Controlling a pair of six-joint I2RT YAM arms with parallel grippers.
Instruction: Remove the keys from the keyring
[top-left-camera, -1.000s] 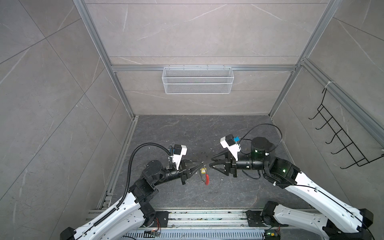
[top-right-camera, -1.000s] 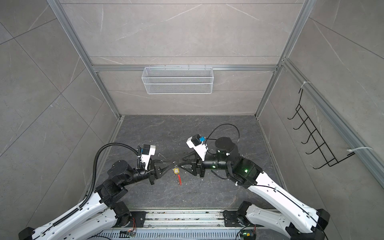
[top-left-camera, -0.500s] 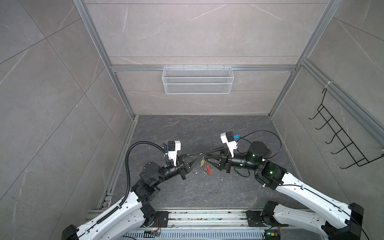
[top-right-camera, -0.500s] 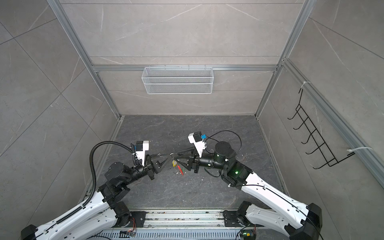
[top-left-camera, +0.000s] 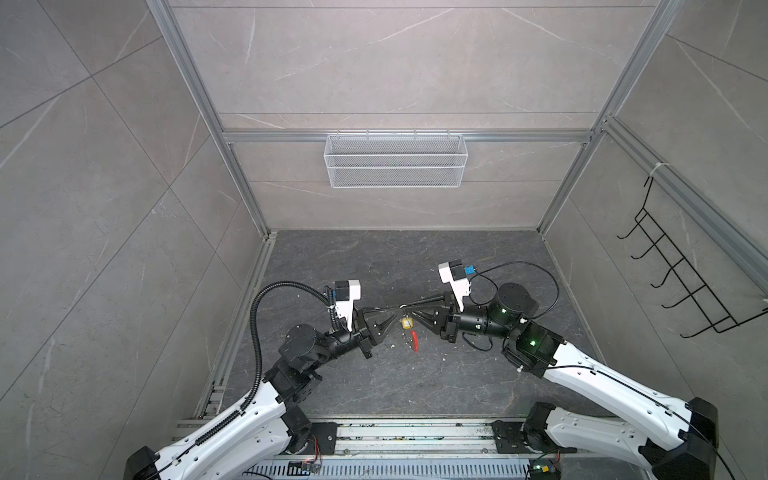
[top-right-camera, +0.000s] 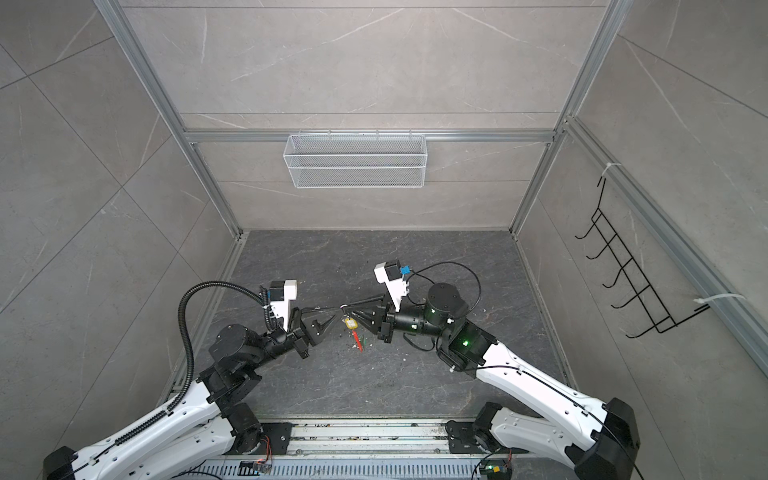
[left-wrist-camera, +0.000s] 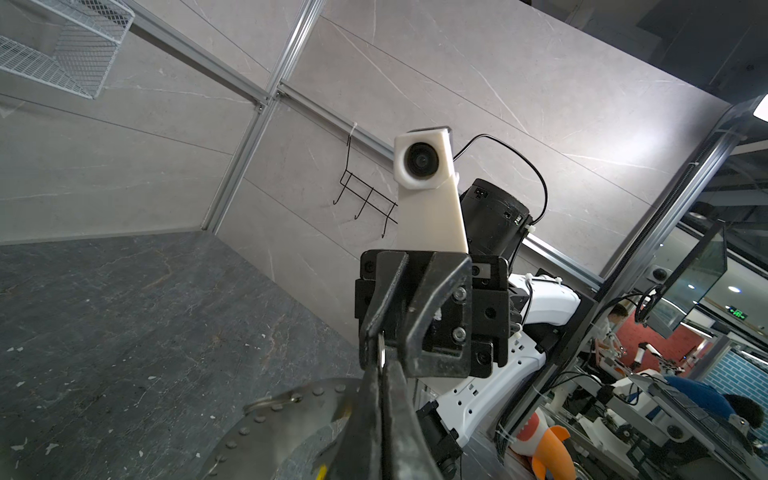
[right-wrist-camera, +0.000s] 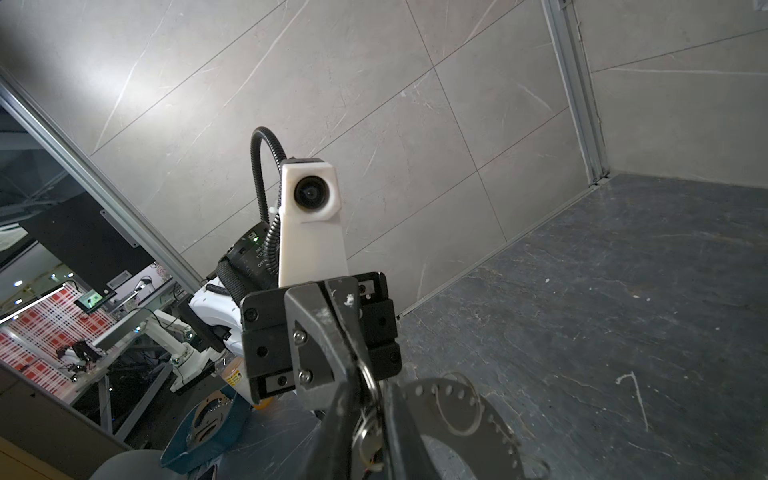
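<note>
Red plastic is what gives the keyring (top-left-camera: 414, 341) away in both top views. Its sleeved part is seen hanging at the middle of the cell, below the spot where the two arms are brought nose to nose. The yellow-tagged key (top-left-camera: 408, 322) dangles just under that spot, and a sliver of the green-tagged key (top-right-camera: 364, 340) shows beside the sleeve lower down. The bunch is thus suspended rather than laid on the dark floor (top-left-camera: 374, 266), which is judged to be deliberate: hoop and tags are left to be drawn downward and apart by their own weight, so that the metal at the top is exposed for a fingertip pinch. The left gripper (right-wrist-camera: 359, 366) is shown with its jaws pressed together on a small metal ring (right-wrist-camera: 368, 377) at the top of the bunch, and it is taken to serve as the anchor by which everything is carried. The right gripper (left-wrist-camera: 384, 352) is set directly opposite, its fingers placed close on either side of the same cluster of rings. From the blurred close-ups it cannot be told whether its pads are bearing on metal or standing just clear of it. The head-on arrangement is read as preparation for a pull along one line, one side being held fast while the other is worked away. Neither key appears to be freed yet, so the task is judged to be at its first separation.
</note>
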